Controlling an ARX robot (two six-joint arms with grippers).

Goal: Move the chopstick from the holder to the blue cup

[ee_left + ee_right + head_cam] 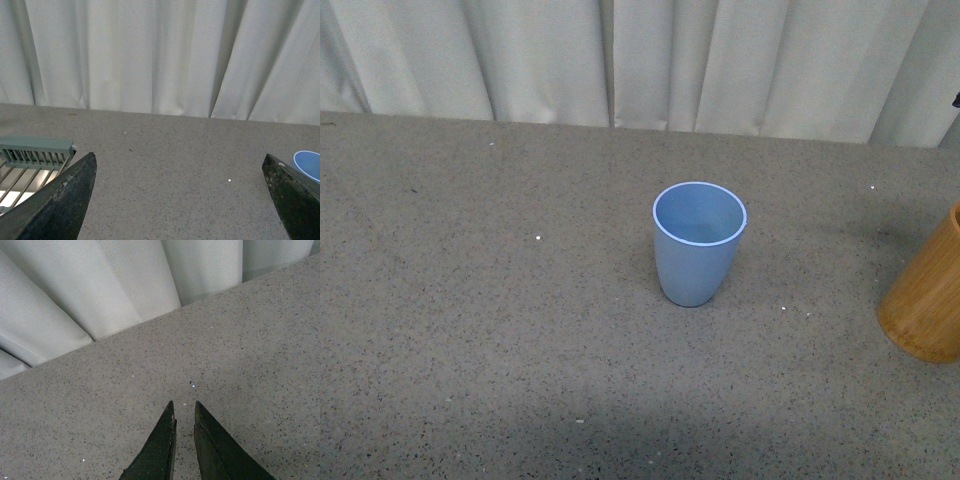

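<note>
The blue cup (699, 243) stands upright and empty near the middle of the grey table. The orange-brown holder (928, 297) is cut off by the right edge of the front view; the chopstick is not in view. Only a dark tip of my right gripper shows in the front view. In the left wrist view my left gripper (180, 162) is open, its dark fingers (65, 200) wide apart over bare table, with the blue cup's rim (308, 164) just past one finger. In the right wrist view my right gripper (183, 404) is shut with nothing between its fingertips, above the speckled table.
A pale curtain (640, 60) hangs along the table's far edge. A grey-green slatted rack (35, 152) lies on the table beside the left gripper's finger in the left wrist view. Grey speckled tabletop (500, 330) stretches around the cup.
</note>
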